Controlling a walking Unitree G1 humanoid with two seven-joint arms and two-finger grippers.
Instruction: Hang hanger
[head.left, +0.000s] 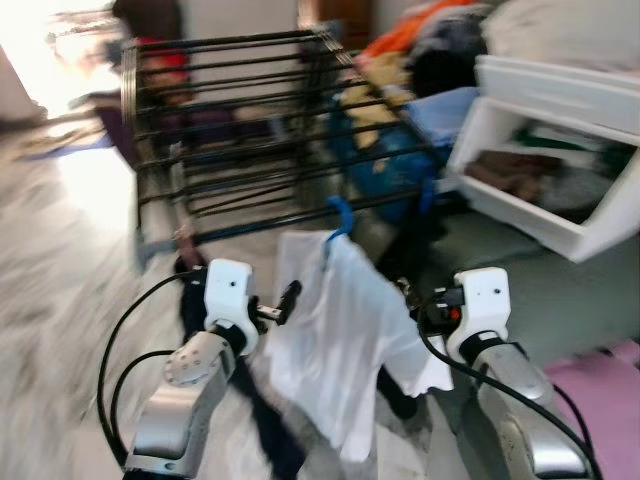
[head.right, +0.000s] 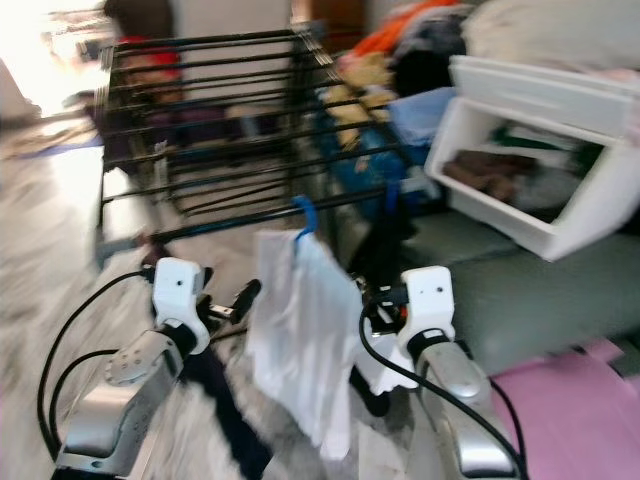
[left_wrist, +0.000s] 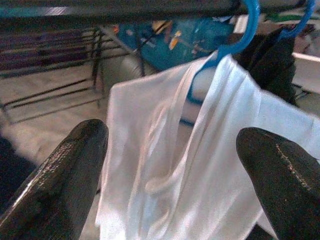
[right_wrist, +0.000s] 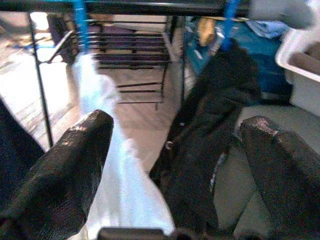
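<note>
Left gripper (left_wrist: 170, 165): its two black fingers (left_wrist: 60, 180) are spread wide apart. Nothing is between them. It sits just in front of the white shirt, near the shirt's left edge.

Right gripper (right_wrist: 175, 170): its two black fingers (right_wrist: 280, 170) are also wide apart and hold nothing. It sits by the right side of the white shirt, with the black clothes straight ahead of it.

Blue hanger (head.left: 340, 215): its hook is over the front bar of the drying rack. The white shirt is on it. It hangs between the two grippers, and no finger touches it.

White shirt (head.left: 340, 330): it hangs down long from the blue hanger, in folds. Its bottom reaches low, between the two silver arms.

Black clothes (right_wrist: 210, 135): they hang from a second blue hook (right_wrist: 229, 20) on the same bar, just to the right of the white shirt.

Drying rack (head.left: 250, 110): it is made of thin black bars. It stands on the pale floor (head.left: 60, 270) in front of the robot.

Dark cloth (head.left: 250, 420): it hangs low, left of the white shirt, by the left arm.

White bin (head.left: 550, 160): it stands upright to the right of the rack, with things inside.

Pile of clothes (head.left: 430, 50): orange, yellow and blue things sit behind the rack.

Pink thing (head.left: 600, 390): it lies low on the right, beside the right arm.

Sharpness: the head views are blurry.
</note>
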